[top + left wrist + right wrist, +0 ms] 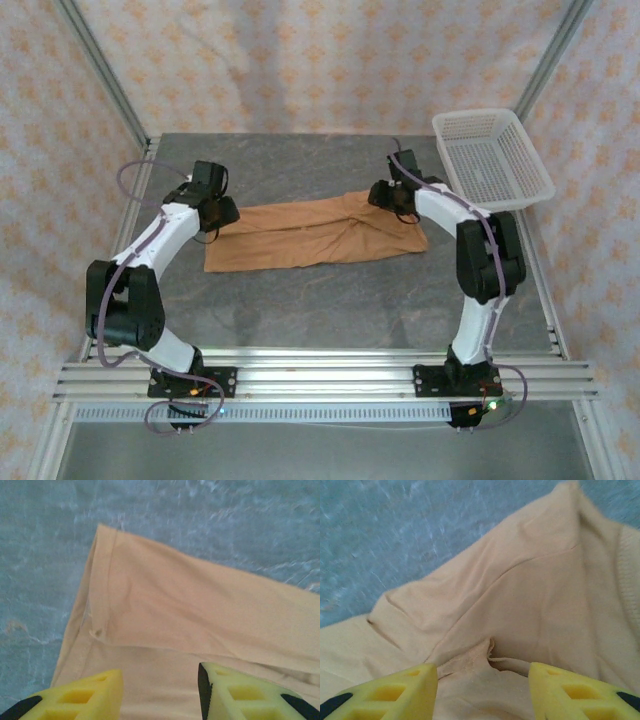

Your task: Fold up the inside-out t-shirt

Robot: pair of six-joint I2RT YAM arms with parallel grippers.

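On the left, from the top camera, we see the left gripper at the left end of the orange-tan soft cloth short-sleeved t-shirt. The shirt lies flat in the middle of the dark grey stone-look table. It is a long strip going from left to right, and its right part is wider and a bit lumpy. From up there the shirt looks like plain cloth and we cannot see the fingers well. The left wrist camera is much closer. It shows two yellow fingers apart with nothing held, well above the cloth. It also shows a stitched hem running down the shirt's left edge, and one layer lying on another. At the right end of the shirt is the right gripper. Its wrist camera shows its yellow fingers apart too, holding nothing. Between them is a small bunched wrinkle. We also see seam lines and a ribbed band at the right edge. Far right in the top camera view, a white plastic mesh basket sits at the table's back corner, well apart from the shirt.
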